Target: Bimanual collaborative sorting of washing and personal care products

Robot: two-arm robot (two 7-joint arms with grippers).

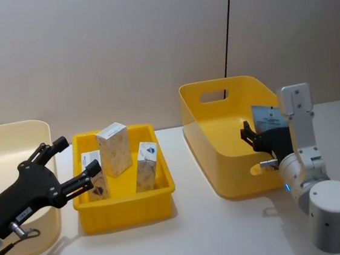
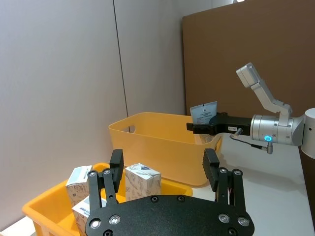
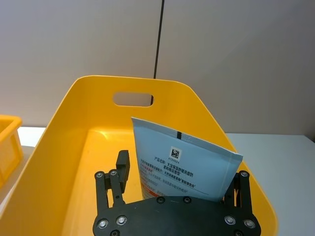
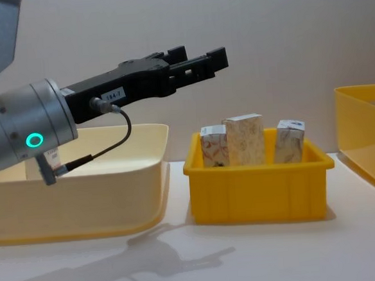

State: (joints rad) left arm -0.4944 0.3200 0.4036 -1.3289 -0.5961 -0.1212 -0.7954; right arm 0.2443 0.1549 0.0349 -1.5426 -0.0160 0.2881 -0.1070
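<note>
- Keeping my right pincer (image 1: 250, 137) open around a pale-blue tube (image 3: 184, 157), with a square code and Chinese print, over the deep bin (image 1: 216, 107).
- My left pincer (image 1: 75, 155) gapes beside 3 cartons (image 1: 113, 147).

glossy plastic bin (image 1: 202, 133), matt paper cartons (image 1: 114, 148)

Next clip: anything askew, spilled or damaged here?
Nothing stands out. Three cartons stand upright in the small yellow bin; the right claw is open around a pale-blue tube over the large yellow bin; the left claw hangs open near the small bin's left edge.
</note>
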